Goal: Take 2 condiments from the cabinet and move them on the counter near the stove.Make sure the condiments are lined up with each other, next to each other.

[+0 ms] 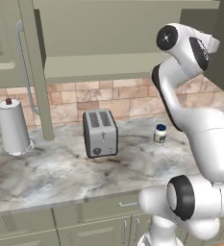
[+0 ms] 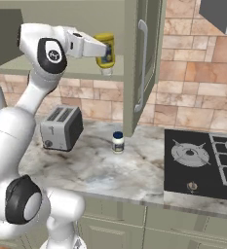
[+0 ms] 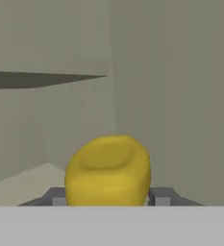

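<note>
The end effector (image 2: 103, 51) grasps the yellow squeeze bottle (image 2: 105, 50) inside the cabinet (image 2: 129, 73). The white jar (image 2: 117, 142) stands on the counter (image 2: 100, 165), at the stove's (image 2: 202, 165) nine o'clock.

The squeeze bottle (image 2: 105, 54) is held up at the cabinet shelf (image 2: 61, 74); below, the jar (image 2: 117, 142) is parked on the counter (image 2: 110, 170) between toaster (image 2: 61, 129) and stove (image 2: 200, 163).

— What finish is seen on the yellow squeeze bottle (image 3: 107, 170) held between the jaws?
— Smooth, softly shiny plastic; the cabinet (image 3: 171, 96) walls beyond are matt olive-grey.
— And below?
— The counter (image 2: 105, 165) is rendered as glossy veined marble, the toaster (image 2: 61, 128) as brushed silver metal.
</note>
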Robot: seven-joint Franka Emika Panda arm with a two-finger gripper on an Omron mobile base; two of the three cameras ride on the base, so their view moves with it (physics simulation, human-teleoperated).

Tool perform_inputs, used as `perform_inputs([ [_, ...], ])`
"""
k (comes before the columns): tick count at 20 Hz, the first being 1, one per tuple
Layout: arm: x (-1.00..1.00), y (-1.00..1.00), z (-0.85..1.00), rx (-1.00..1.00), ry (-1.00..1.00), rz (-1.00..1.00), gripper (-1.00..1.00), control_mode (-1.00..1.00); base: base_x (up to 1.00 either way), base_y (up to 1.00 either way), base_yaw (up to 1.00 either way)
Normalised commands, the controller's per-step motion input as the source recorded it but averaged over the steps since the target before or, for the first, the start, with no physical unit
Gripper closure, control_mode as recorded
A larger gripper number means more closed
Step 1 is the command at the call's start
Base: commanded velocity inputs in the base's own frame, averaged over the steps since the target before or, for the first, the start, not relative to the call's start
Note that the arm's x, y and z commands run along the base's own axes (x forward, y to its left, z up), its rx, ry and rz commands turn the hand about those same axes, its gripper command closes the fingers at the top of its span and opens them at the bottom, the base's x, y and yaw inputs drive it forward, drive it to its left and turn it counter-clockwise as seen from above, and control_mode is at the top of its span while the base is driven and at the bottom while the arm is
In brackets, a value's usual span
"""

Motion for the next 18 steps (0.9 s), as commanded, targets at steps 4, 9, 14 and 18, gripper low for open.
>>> perform_inputs([
  [4,-1.00,0.04,-0.51,-0.13,0.01,-0.04,1.00,-1.00,0.00,0.00,0.00],
  [9,-0.82,0.04,-0.85,-0.07,0.03,-0.04,1.00,-1.00,0.00,0.00,0.00],
  [14,-0.31,0.00,-0.83,0.00,0.00,-0.01,1.00,-1.00,0.00,0.00,0.00],
  [18,0.03,0.16,-0.74,0.00,0.04,-0.04,1.00,-1.00,0.00,0.00,0.00],
])
